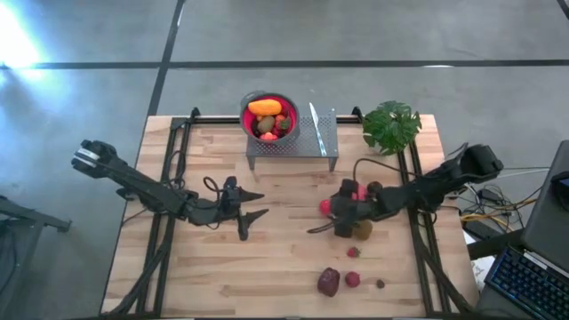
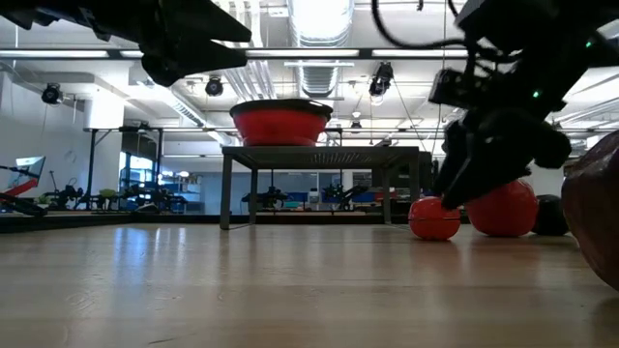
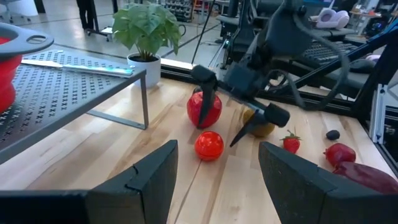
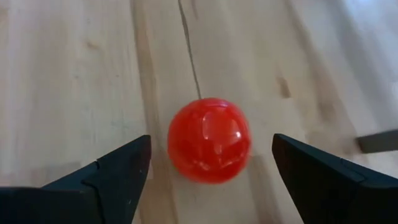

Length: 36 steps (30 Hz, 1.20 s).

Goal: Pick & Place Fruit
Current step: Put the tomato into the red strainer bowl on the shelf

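Bowl (image 1: 268,116) holding fruit: on rack (image 1: 302,142), counter (image 1: 178,267) rear centre. Potted plant (image 1: 391,125): right of rack. Loose fruit (image 1: 330,282): counter right half, toward front.

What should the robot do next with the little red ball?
Probably lower the right pincer and close it. Its fingers stand open on either side of the red ball, which lies free on the table, so it looks lined up for a grab.

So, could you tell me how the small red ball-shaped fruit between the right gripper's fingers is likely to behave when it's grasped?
The small red fruit looks round and glossy, so it may roll or squirt sideways if the right gripper closes off-centre. Its shine suggests hard plastic, probably light and rigid. It rests on bare table, with nothing to stop it.
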Motion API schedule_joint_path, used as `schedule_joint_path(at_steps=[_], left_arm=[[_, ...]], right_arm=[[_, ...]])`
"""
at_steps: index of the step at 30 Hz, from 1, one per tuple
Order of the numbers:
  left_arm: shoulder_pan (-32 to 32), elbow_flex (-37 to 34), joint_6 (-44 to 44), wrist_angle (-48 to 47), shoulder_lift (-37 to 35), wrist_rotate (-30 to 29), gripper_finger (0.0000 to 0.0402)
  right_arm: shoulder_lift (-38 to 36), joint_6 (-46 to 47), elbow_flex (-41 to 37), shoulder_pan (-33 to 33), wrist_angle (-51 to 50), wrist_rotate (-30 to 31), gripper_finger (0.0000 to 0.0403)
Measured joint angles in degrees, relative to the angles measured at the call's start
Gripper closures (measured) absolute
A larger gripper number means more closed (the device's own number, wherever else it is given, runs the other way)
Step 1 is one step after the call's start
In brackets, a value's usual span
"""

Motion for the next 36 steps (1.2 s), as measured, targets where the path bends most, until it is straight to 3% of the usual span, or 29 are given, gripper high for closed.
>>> schedule_joint_path(at_steps=[15,21,25,30,32,36], left_arm=[[-0.04,0.00,-0.02,-0.20,0.00,0.11,0.0172],[-0.04,0.00,-0.02,-0.24,0.00,0.11,0.0172],[-0.04,0.00,-0.15,-0.38,0.00,0.11,0.0172],[-0.01,0.00,-0.41,-0.67,0.14,0.11,0.0172],[0.15,0.00,2.96,-0.70,0.33,0.18,0.0172],[-0.20,0.00,21.18,-0.25,0.39,4.24,0.0172]], right_arm=[[9.71,-2.99,0.15,-4.21,8.03,-5.52,0.0124],[7.59,-4.59,-0.07,-4.30,7.12,-6.42,0.0155],[5.28,-5.75,-0.07,-4.26,7.10,-6.61,0.0153],[1.31,-6.03,0.56,-4.26,7.19,-14.03,0.0134],[-0.51,-6.00,1.18,-4.26,7.10,-18.27,0.0136],[-4.12,-5.51,2.69,-4.25,6.99,-26.50,0.0151]])
